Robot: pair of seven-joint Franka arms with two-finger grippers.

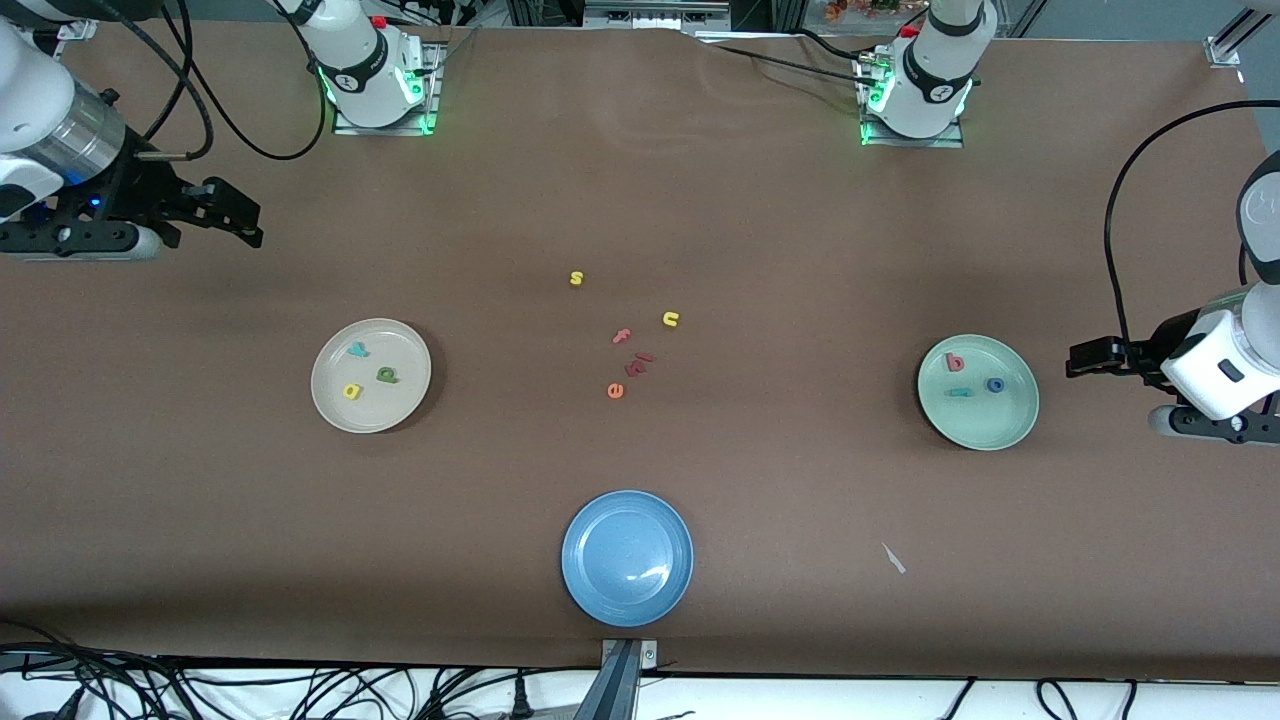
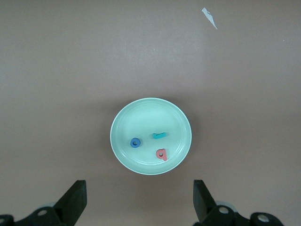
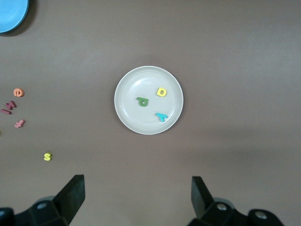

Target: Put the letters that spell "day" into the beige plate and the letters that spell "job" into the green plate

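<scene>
Where the counter [image 1: 640,180] runs toward the right arm's end, the beige plate [image 1: 330,405] holds three foam letters that lie flat and apart: a teal y [image 1: 357,350], a dark green d [image 1: 387,375] and a yellow a [image 1: 352,391], the a nearest the front camera. Toward the left arm's end sits the green plate [image 1: 1010,425], and in it lie a salmon-red b [image 1: 955,362], a blue ring-shaped o [image 1: 995,384] and a teal j [image 1: 959,393], also apart from one another. Between the two plates, around the middle of the counter, loose letters are scattered: a yellow s [image 1: 576,278] farthest from the front camera, a yellow n [image 1: 671,319], a salmon f [image 1: 622,336], two dark red pieces [image 1: 640,363] close together, and an orange e [image 1: 615,391]. Nearer the front camera than this cluster is a blue plate [image 1: 627,590], which carries no letters. A small pale scrap [image 1: 894,559] lies on the counter between the blue plate and the green plate. The left gripper [image 2: 139,200] hangs over bare counter beside the green plate, its jaws spread wide and holding nothing. The right gripper [image 3: 137,198] hangs over the counter at the right arm's end, well apart from the beige plate, jaws likewise spread and holding nothing.
</scene>
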